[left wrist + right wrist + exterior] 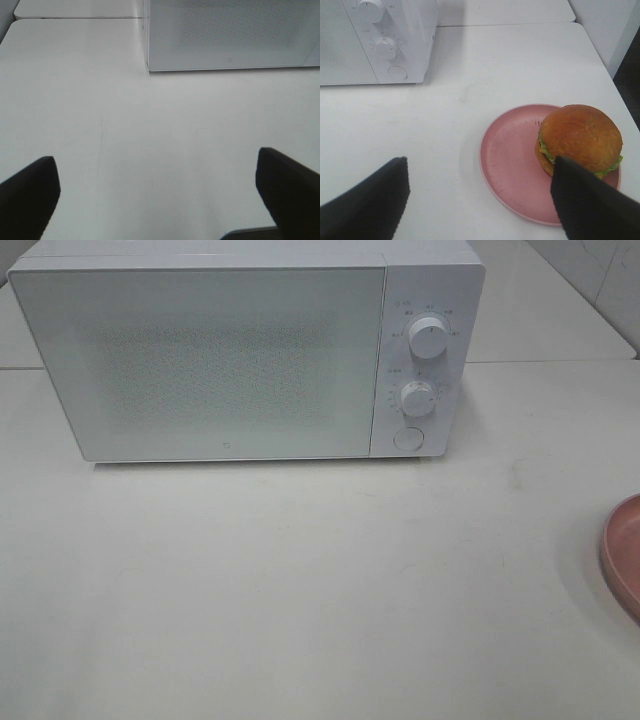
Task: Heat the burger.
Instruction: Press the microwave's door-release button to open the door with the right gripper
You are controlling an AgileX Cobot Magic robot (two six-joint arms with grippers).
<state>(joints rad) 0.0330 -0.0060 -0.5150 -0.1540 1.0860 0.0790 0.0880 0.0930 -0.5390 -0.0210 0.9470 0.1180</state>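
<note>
Partly behind the right claw point(479, 162), the burger point(580, 135) on its plate point(510, 160)

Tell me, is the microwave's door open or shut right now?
Shut. The door sits flush beside the panel of knobs, with no gap showing, and the burger is on its plate outside.

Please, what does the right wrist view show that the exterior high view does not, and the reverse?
Only the right wrist view: the burger, sitting toward one side of the pink plate, and the right tool, open and empty. Only the exterior high view: the whole closed door of the microwave. Both: the microwave's two knobs and round button, the white table, and the pink plate, though the high view catches only its edge at the right border.
</note>
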